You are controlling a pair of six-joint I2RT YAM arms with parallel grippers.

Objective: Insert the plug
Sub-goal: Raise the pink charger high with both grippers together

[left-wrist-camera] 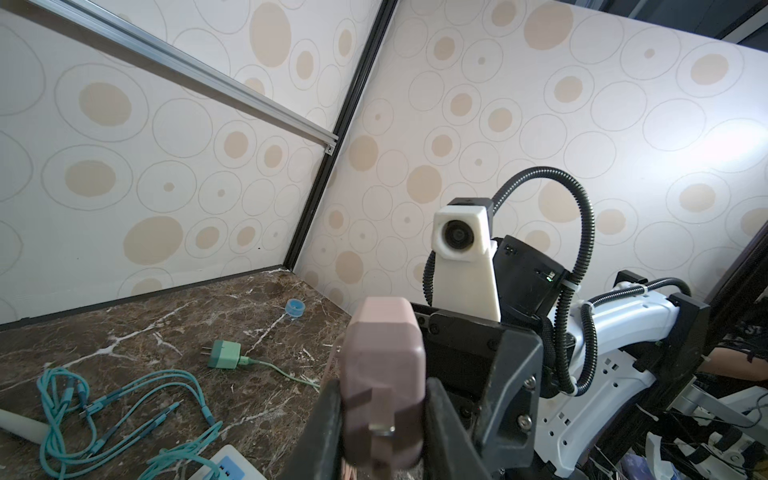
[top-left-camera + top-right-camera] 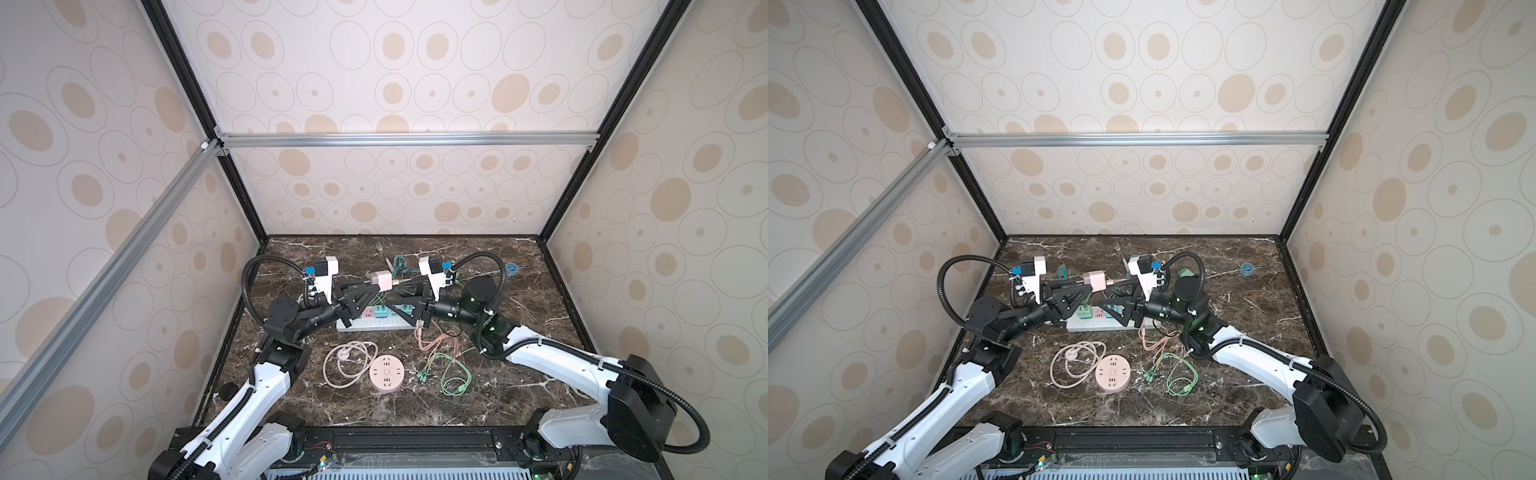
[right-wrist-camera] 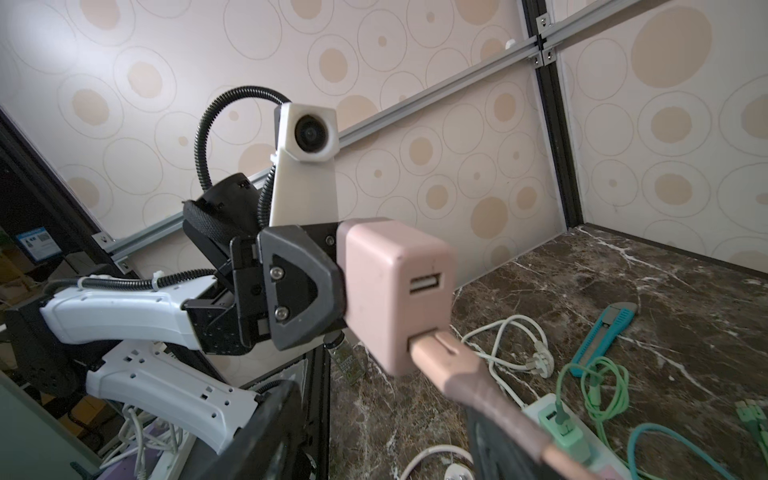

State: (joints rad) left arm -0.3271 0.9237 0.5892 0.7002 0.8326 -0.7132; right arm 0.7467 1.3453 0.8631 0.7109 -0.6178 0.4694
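A: Dotted wallpaper [image 2: 415,62] is boxing in the dark marbled desk [image 2: 519,395], and both arms are meeting in mid-air. What is the left end effector [image 1: 384,424] doing?

B: It is pinching the pink charger [image 1: 382,345] between its fingers [image 1: 328,415], holding it off the desk with the ports facing the other arm. I am reading that as bracing: the block is getting a backstop, so a push is not shoving it away.

A: And the right end effector [image 3: 382,436]?

B: Its fingers are standing spread, wider than the cord. The pink plug [image 3: 440,357] is sitting just ahead of them, its tip in the charger's lower port, while the upper port [image 3: 424,284] is showing empty. The pink cord [image 3: 519,424] is leaning against one finger rather than being squeezed.

A: So the insertion is looking done?

B: Nearly, I am judging; how deep the tip is sitting, I am unable to tell.

A: What is lying farther out?

B: Beneath both end effectors the white power strip [image 2: 374,325] is lying on the desk with a green charger [image 3: 565,428] plugged in. The cord is trailing down beside it, loose, so I am guessing nothing is tugging at the plug. Back toward the arm bases, a round pink socket [image 2: 386,372] and green cables [image 2: 446,374] are lying clear of the work.
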